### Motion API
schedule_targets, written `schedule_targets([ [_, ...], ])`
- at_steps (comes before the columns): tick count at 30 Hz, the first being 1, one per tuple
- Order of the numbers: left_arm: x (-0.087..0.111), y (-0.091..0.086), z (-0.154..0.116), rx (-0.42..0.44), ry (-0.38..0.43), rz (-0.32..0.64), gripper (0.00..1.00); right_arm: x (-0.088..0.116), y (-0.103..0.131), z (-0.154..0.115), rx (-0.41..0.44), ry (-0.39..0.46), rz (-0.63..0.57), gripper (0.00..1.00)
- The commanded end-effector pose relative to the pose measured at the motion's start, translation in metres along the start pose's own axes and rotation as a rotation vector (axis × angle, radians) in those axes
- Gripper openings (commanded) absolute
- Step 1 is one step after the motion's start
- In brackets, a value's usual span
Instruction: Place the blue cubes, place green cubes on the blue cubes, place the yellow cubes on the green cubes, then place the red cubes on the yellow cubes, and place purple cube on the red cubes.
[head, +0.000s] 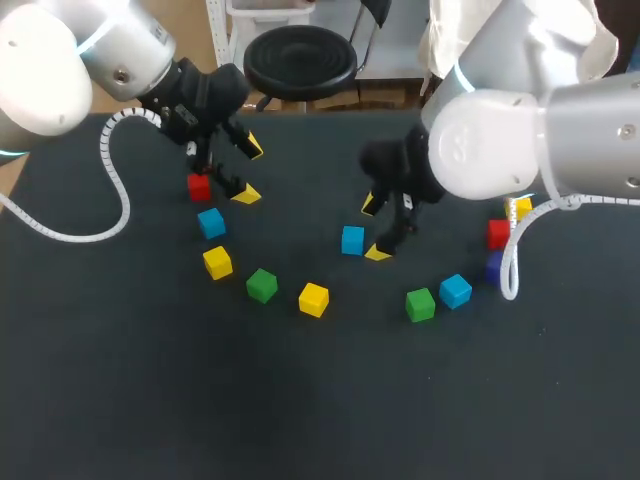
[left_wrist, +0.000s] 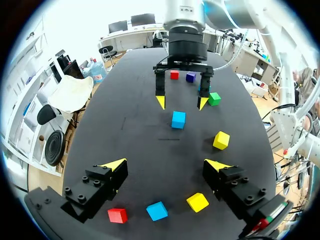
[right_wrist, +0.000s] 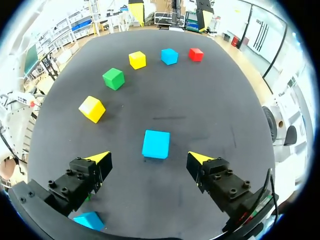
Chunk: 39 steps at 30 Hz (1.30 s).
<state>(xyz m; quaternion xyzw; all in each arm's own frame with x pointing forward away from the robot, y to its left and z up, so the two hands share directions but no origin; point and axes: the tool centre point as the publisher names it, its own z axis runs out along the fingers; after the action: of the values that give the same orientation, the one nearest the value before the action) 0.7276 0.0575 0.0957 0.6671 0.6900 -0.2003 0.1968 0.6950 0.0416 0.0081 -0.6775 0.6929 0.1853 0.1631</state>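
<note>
Right gripper fills the foreground of its own wrist view, fingers spread wide and holding nothing. The middle blue cube sits on the table just ahead of the line between the two yellow tips, roughly centred in the gap and touching neither. In the head view the same cube lies just beside that gripper, toward the table's middle, so the right arm is plainly the nearer one. The left gripper, also spread and empty, hangs over the far-left end of the arc of cubes, near a red cube and a second blue cube. Being a cube, the target has no long axis. What matters is that its side faces look nearly square to the fingers, only slightly skewed, so a short advance and descent should probably bring the pads onto opposite faces. All the cubes are small, sharp-edged, evenly coloured blocks with a matte finish, likely light and rigid; whether wood or plastic I cannot tell. The table is dark, matte and faintly textured, which should keep a cube from sliding much. No stacking has begun: every cube I can see lies singly on it.
</note>
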Motion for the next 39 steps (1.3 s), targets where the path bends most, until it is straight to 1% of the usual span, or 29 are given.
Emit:
schedule_targets([
  [1, 0.0, 0.0, 0.0, -0.001, 0.0, 0.001, 1.0, -0.002, -0.015, 0.009, -0.034, -0.008, 0.006, 0.95],
  [3, 0.0, 0.0, 0.0, -0.001, 0.0, 0.001, 1.0, -0.002, -0.017, 0.01, -0.035, -0.009, 0.013, 0.92],
  [4, 0.0, 0.0, 0.0, -0.001, 0.0, 0.001, 1.0, -0.003, -0.018, 0.011, -0.036, -0.009, 0.014, 0.89],
  [7, 0.0, 0.0, 0.0, -0.001, 0.0, 0.001, 1.0, -0.005, -0.019, 0.014, -0.042, -0.008, 0.018, 0.82],
  [8, 0.0, 0.0, 0.0, -0.001, 0.0, 0.001, 1.0, -0.006, -0.019, 0.015, -0.045, -0.007, 0.018, 0.82],
  [10, 0.0, 0.0, 0.0, -0.001, 0.0, 0.001, 1.0, -0.007, -0.019, 0.017, -0.053, -0.01, 0.014, 0.76],
  [13, 0.0, 0.0, 0.0, -0.001, 0.0, 0.001, 1.0, -0.008, -0.017, 0.02, -0.068, -0.01, 0.001, 0.69],
  [15, 0.0, 0.0, 0.0, -0.001, 0.0, 0.001, 1.0, -0.008, -0.016, 0.022, -0.074, -0.008, -0.003, 0.57],
  [16, 0.0, 0.0, 0.0, -0.001, 0.0, 0.001, 1.0, -0.008, -0.015, 0.022, -0.076, -0.007, -0.004, 0.49],
  [18, 0.0, 0.0, 0.0, -0.001, 0.0, 0.001, 1.0, -0.007, -0.014, 0.023, -0.081, -0.006, -0.003, 0.45],
  [20, 0.0, 0.0, 0.0, -0.001, 0.0, 0.001, 1.0, -0.005, -0.012, 0.021, -0.083, -0.004, -0.003, 0.43],
  [21, 0.0, 0.0, 0.0, -0.001, 0.0, 0.001, 1.0, -0.005, -0.012, 0.021, -0.083, -0.001, -0.004, 0.4],
  [22, 0.0, 0.0, 0.0, -0.001, 0.0, 0.001, 1.0, -0.005, -0.011, 0.019, -0.082, 0.0, -0.005, 0.34],
  [24, 0.0, 0.0, 0.0, -0.001, 0.0, 0.001, 1.0, -0.005, -0.011, 0.017, -0.078, 0.003, -0.008, 0.29],
  [26, 0.0, 0.0, 0.0, -0.001, 0.0, 0.001, 1.0, -0.005, -0.01, 0.015, -0.075, 0.007, -0.014, 0.27],
  [27, 0.0, 0.0, 0.0, -0.001, 0.0, 0.001, 1.0, -0.006, -0.009, 0.014, -0.074, 0.008, -0.015, 0.24],
  [29, 0.0, 0.0, 0.0, -0.001, 0.0, 0.001, 1.0, -0.007, -0.008, 0.013, -0.072, 0.011, -0.018, 0.21],
  [32, 0.0, 0.0, 0.0, -0.001, 0.0, 0.001, 1.0, -0.009, -0.005, 0.013, -0.067, 0.018, -0.016, 0.15],
  [36, 0.0, 0.0, 0.0, -0.001, 0.0, 0.001, 1.0, -0.009, -0.001, 0.014, -0.064, 0.026, -0.009, 0.1],
  [39, 0.0, 0.0, 0.0, -0.001, 0.0, 0.001, 1.0, -0.007, 0.002, 0.015, -0.06, 0.022, 0.004, 0.01],
])
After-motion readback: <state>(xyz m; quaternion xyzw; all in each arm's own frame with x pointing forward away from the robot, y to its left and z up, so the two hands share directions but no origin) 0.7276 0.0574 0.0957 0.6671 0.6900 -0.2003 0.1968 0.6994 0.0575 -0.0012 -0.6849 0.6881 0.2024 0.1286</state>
